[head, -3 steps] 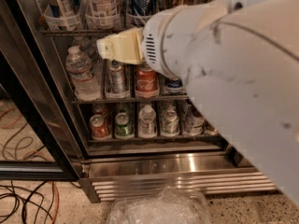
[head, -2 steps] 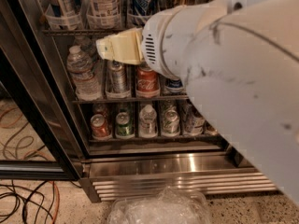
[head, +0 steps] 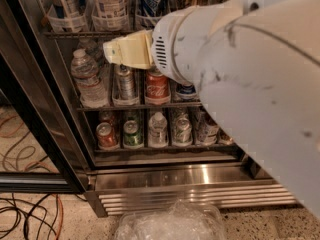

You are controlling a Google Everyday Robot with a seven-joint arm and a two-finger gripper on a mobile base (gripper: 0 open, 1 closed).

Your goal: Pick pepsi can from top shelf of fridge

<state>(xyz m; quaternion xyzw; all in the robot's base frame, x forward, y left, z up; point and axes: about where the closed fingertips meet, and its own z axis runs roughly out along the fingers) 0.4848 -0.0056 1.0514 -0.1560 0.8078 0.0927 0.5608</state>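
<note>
1. Speckled flooring (head: 280, 224) is seen along the bottom edge, with loose cables (head: 30, 219) at the left and crumpled clear plastic (head: 170, 224) at the centre.
2. Above it, the fridge (head: 35, 109) is seen with its ribbed steel base (head: 200, 194).
3. Along the front of the top shelf (head: 80, 34), clear plastic holders (head: 64, 23) are lined up, and one upright can is seated in each.
4. The pepsi can (head: 152, 1) is located in the third visible holder from the left. Its upper part is cut off by the frame edge.
5. On the middle shelf, a water bottle (head: 87, 81), a silver can (head: 125, 81) and a red Coca-Cola can (head: 156, 88) are set side by side.
6. On the lowest shelf, a red can (head: 106, 135), a green can (head: 132, 134) and a small bottle (head: 158, 130) are visible.
7. The white arm (head: 250, 84) is extended from the lower right toward the shelves and covers the right half of the fridge.
8. The cream gripper (head: 125, 50) is positioned just under the top shelf's front edge, below and left of the pepsi can and clear of it. Whether it is spread or closed cannot be told.
</note>
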